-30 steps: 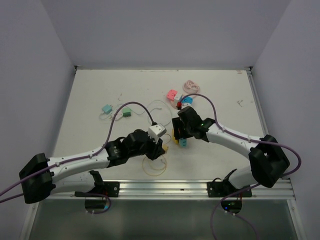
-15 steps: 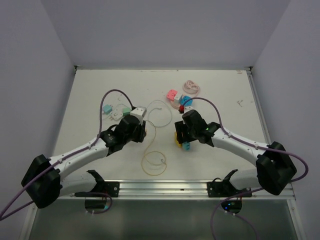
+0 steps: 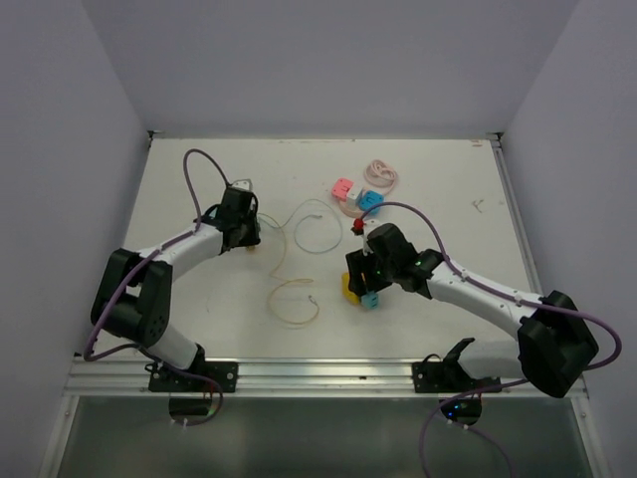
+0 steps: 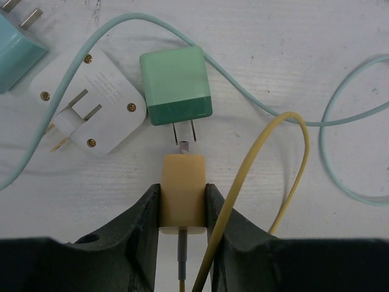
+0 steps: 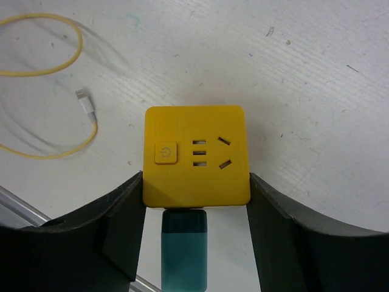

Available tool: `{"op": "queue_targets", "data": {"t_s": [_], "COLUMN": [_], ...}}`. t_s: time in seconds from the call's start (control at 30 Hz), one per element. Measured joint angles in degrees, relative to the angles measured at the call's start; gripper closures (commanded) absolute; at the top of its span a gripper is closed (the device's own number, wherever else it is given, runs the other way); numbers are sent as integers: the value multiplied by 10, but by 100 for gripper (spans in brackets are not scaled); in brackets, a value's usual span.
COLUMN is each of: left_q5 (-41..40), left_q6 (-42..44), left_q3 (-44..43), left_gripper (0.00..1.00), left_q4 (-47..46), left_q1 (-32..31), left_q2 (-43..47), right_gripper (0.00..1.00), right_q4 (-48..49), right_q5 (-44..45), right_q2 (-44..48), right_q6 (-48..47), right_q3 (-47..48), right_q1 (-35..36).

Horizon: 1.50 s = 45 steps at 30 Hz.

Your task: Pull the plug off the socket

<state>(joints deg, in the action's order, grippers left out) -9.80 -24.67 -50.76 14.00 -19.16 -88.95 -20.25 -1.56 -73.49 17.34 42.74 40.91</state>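
My left gripper (image 4: 182,190) is shut on the cream-yellow plug (image 4: 182,173), low over the table at the far left (image 3: 246,241). Its yellow cable (image 4: 285,152) trails back towards the middle of the table (image 3: 289,299). The plug is free of the yellow socket (image 5: 196,155), which sits mid-table (image 3: 349,289). My right gripper (image 5: 196,182) is shut on the socket's two sides (image 3: 360,284). A teal charger block (image 5: 184,249) is still plugged into the socket's near side.
Just ahead of the left gripper lie a green charger (image 4: 176,85), a white adapter (image 4: 91,103) and a teal charger (image 4: 15,48) with a mint cable. Pink (image 3: 343,187) and blue (image 3: 372,199) plugs and a pink cable coil (image 3: 381,174) lie at the back.
My left arm has swung from the table's middle to the far left, carrying the plug and dragging its yellow cable. The right gripper and socket shifted slightly nearer.
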Motion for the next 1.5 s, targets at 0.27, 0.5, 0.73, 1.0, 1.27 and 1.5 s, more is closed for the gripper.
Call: {"op": "queue_targets", "data": {"t_s": [0.27, 0.5, 0.73, 1.0, 1.27, 1.5], "left_q5": [32, 62, 73, 81, 191, 250], "left_q6": [-14, -21, -23, -26, -62, -115], "left_q3": [-3, 11, 11, -3, 21, 77], "left_gripper": [30, 4, 0, 0, 0, 0], "left_q4": [4, 22, 84, 164, 175, 159], "left_q1": [24, 30, 30, 30, 30, -14], "left_q2": [-9, 42, 150, 264, 294, 297], "right_gripper": [100, 100, 100, 100, 100, 86], "right_q4": [7, 24, 48, 97, 166, 210], "right_q5": [-28, -45, -61, -76, -73, -65], "right_q2": [4, 4, 3, -2, -69, -103], "right_q6": [-10, -20, -40, -73, -130, -174], "right_q3": [-7, -7, -7, -7, -1, 14], "right_q1": [0, 13, 42, 70, 97, 118]}}
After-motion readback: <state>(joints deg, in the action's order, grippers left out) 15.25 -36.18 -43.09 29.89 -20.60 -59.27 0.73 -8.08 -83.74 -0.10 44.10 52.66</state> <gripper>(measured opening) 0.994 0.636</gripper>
